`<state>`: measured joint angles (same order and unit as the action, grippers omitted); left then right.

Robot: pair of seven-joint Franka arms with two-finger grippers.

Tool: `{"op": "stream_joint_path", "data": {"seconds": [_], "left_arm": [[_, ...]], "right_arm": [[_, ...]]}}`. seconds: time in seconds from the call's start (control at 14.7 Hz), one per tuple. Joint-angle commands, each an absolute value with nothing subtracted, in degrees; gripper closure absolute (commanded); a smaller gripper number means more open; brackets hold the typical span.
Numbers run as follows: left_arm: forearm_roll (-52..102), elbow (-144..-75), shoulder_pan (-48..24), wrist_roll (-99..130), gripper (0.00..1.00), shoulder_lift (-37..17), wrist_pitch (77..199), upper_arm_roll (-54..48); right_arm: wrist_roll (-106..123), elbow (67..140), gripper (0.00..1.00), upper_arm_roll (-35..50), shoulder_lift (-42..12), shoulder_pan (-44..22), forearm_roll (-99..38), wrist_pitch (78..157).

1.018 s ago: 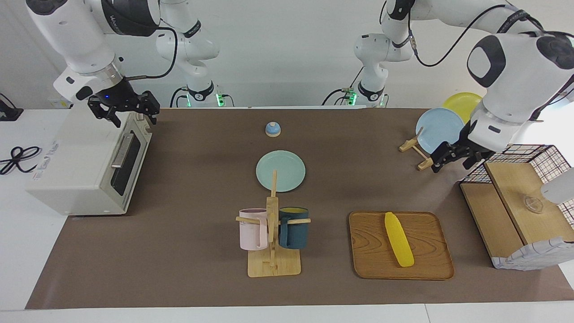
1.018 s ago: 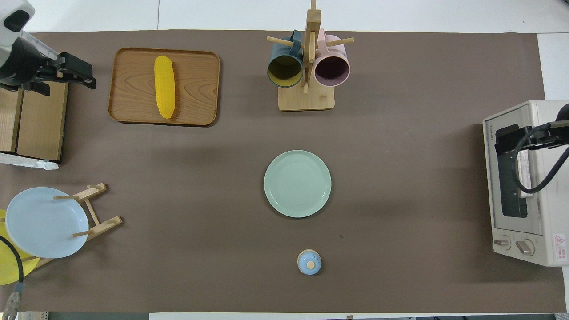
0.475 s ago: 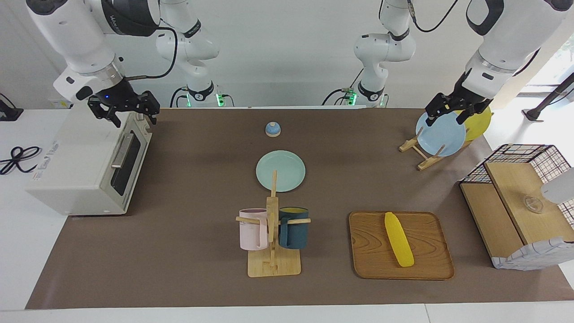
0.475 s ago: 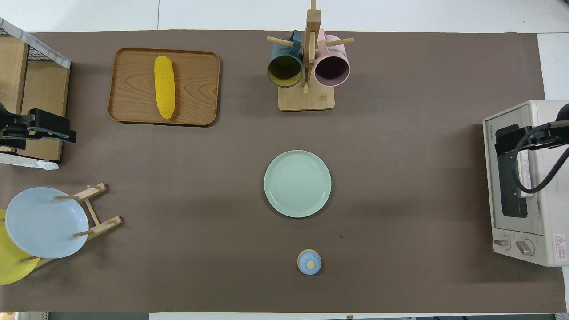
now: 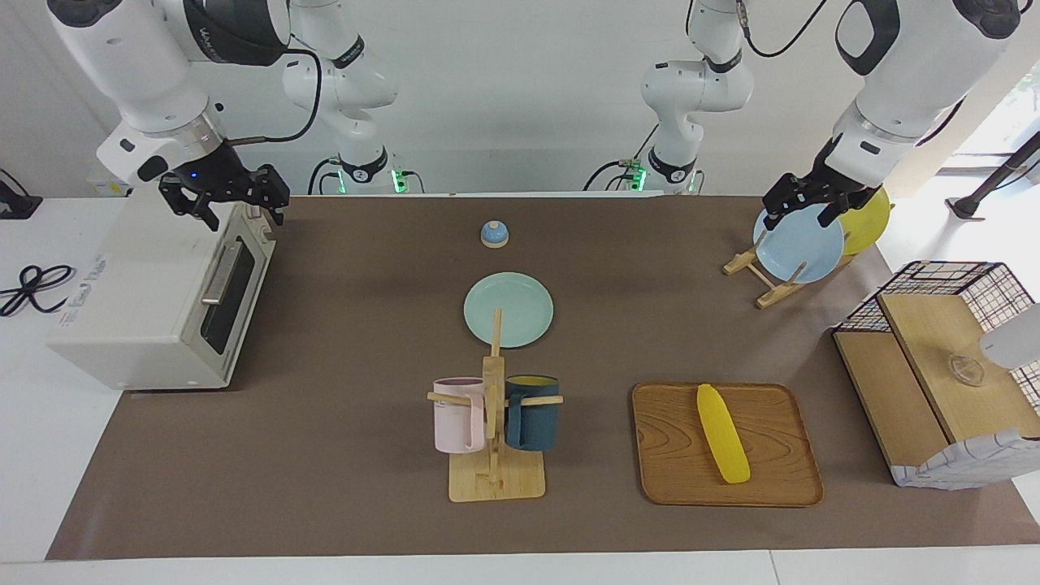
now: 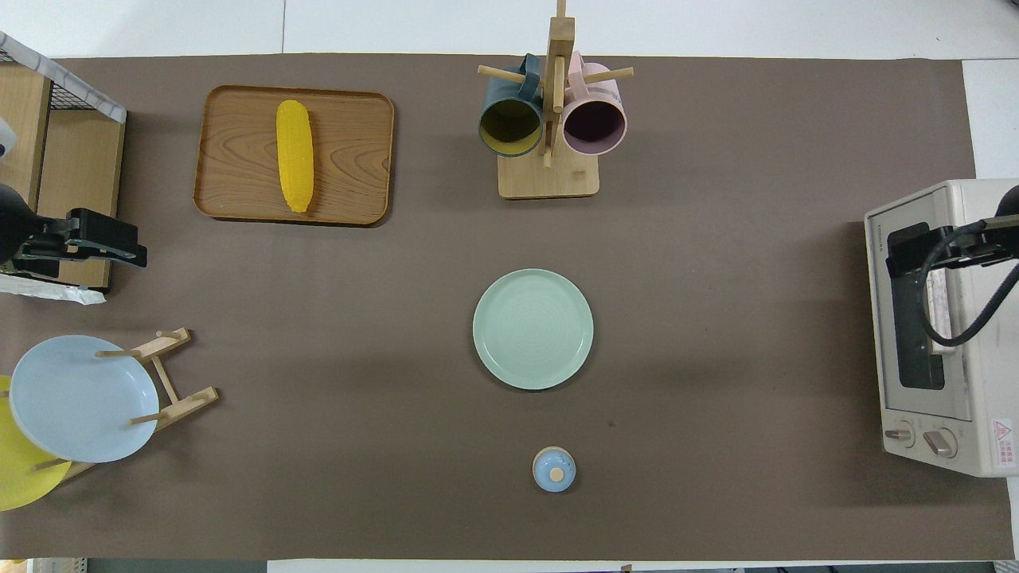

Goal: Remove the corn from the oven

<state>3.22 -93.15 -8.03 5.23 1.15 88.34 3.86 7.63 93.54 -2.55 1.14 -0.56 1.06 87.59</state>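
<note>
The yellow corn (image 5: 722, 434) (image 6: 294, 155) lies crosswise on a wooden tray (image 5: 780, 479) (image 6: 358, 159), toward the left arm's end of the table. The off-white oven (image 5: 138, 301) (image 6: 955, 334) stands at the right arm's end with its door shut. My right gripper (image 5: 236, 209) (image 6: 903, 248) hangs open over the oven's top front edge, holding nothing. My left gripper (image 5: 799, 213) (image 6: 119, 243) is open and empty, raised over the spot between the plate rack and the basket box.
A mug rack (image 5: 494, 479) with a pink and a dark blue mug stands mid-table beside the tray. A green plate (image 5: 509, 309) and a small blue bell (image 5: 494, 234) lie nearer the robots. A blue plate (image 5: 800, 248) and a yellow plate (image 5: 868, 219) lean in a wooden rack. A wire-framed basket box (image 5: 934, 366) sits beside the tray.
The left arm has lifted away from beside the basket box and swung up toward the plate rack, empty. The right arm has not moved.
</note>
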Motion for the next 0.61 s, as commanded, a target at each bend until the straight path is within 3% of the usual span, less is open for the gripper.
{"op": "stream_joint_path", "data": {"seconds": [0.0,0.54], "left_arm": [[1.93,-92.2,-7.3,4.39,0.0,0.7,88.86,2.91],[0.62,-93.16,-6.59,4.4,0.0,1.58,89.38,1.23]], "right_arm": [[8.0,92.72,0.0,-2.37,1.05,0.09,-0.35,86.31],[7.91,92.72,0.0,-2.37,1.05,0.0,-0.35,86.31]]}}
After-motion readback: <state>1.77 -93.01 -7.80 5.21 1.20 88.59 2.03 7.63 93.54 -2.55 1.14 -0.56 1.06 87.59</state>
